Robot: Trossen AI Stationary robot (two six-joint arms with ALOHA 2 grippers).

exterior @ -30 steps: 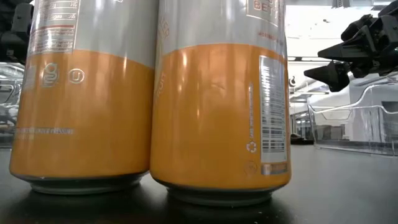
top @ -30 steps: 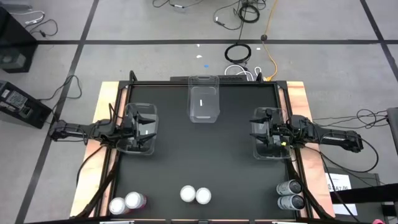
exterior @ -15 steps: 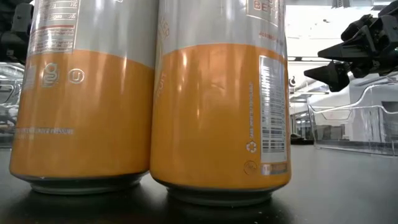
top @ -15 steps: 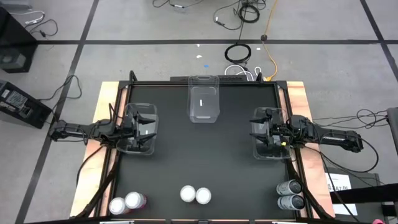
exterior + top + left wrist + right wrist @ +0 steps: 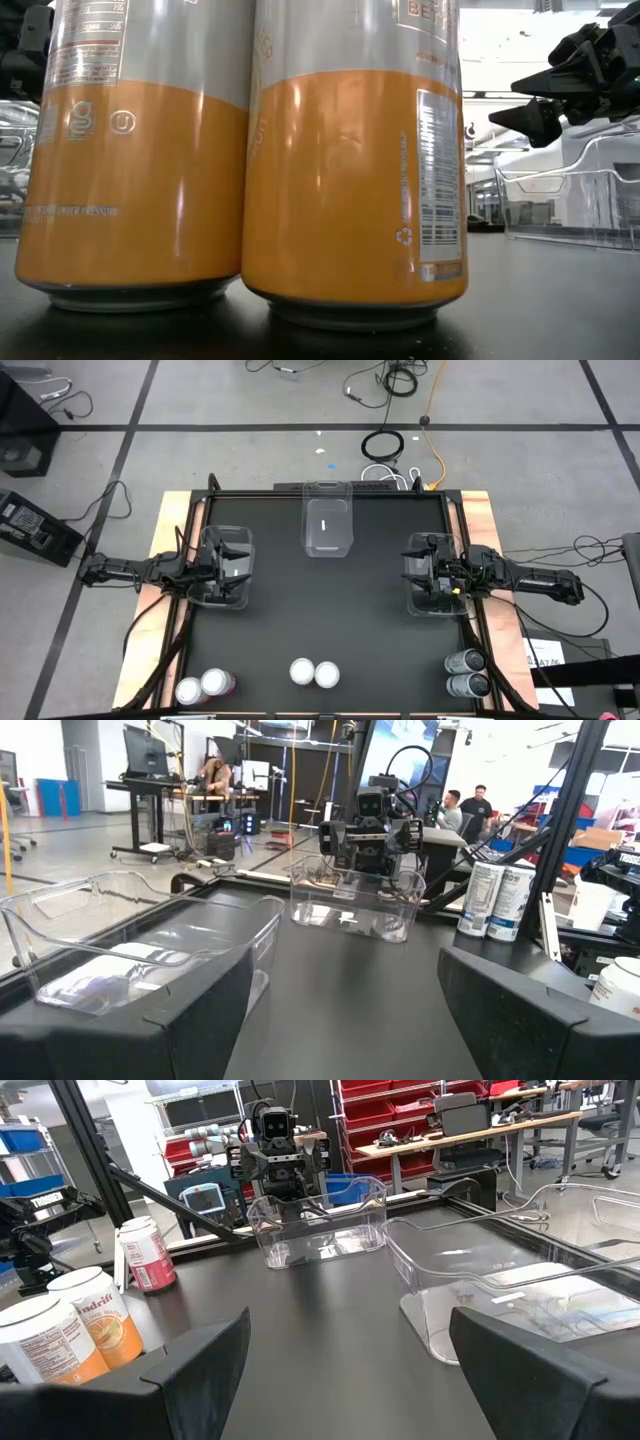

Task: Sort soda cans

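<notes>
Left gripper (image 5: 232, 566): fingers spread, empty, above the left bin (image 5: 222, 592).
Right gripper (image 5: 418, 571): fingers spread, empty, above the right bin (image 5: 432, 605).
Cans (image 5: 314, 673): in pairs at the table's near edge, well apart from both grippers' fingers.

You see a black table top (image 5: 330, 600) with a copper-toned border | two orange cans (image 5: 240, 190), silver-white upper bands, white barcode label | two pink-red cans (image 5: 203, 686), silver tops | two grey cans (image 5: 466, 672) | three clear bins (image 5: 328, 525) | both arms dark.
</notes>
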